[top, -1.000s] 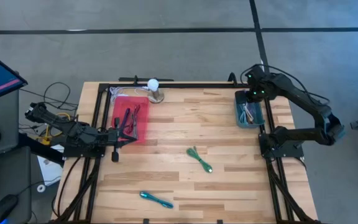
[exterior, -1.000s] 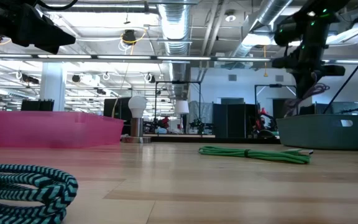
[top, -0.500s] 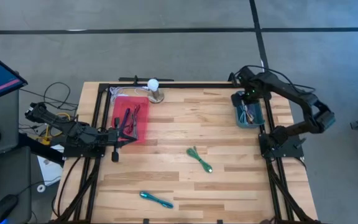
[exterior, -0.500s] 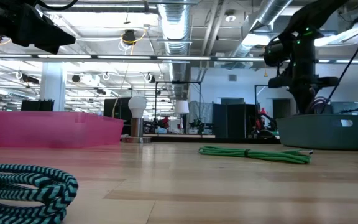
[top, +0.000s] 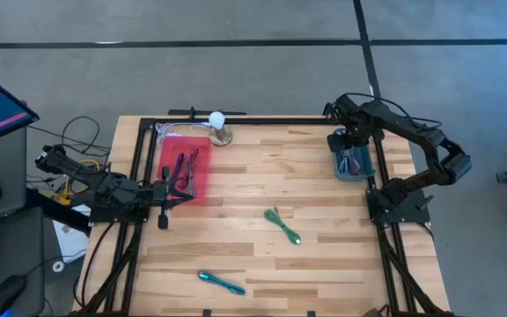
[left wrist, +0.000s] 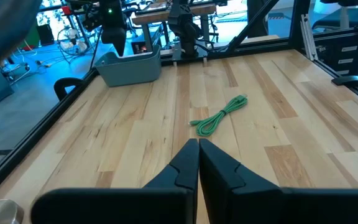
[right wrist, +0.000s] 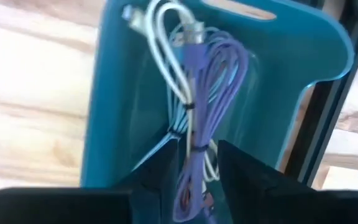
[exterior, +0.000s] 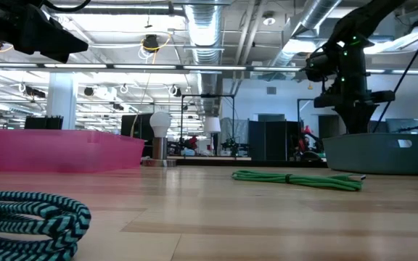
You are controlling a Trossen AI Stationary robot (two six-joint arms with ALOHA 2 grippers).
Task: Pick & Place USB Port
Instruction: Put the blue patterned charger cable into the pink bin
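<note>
High view: we see right gripper point(top: 353, 141) over teal bin point(top: 354, 163) at table's right edge; green cable point(top: 282, 225) mid-table, striped teal cable point(top: 220, 282) near front; left gripper point(top: 162, 194) beside pink bin point(top: 184, 169).

Low view: right gripper point(exterior: 353, 125) dips into bin.

Left wrist view: fingers point(left wrist: 185, 165) pressed together.

Right wrist view: fingers point(right wrist: 241, 171) spread, purple cable point(right wrist: 211, 81) between them, lying in bin with white cable point(right wrist: 166, 68).

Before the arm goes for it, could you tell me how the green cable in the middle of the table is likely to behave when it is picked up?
The green cable is a thin coiled bundle, so it will probably sag either side of the grip rather than stay stiff. It looks light. It lies flat on the table, so it should slide rather than roll.
</note>
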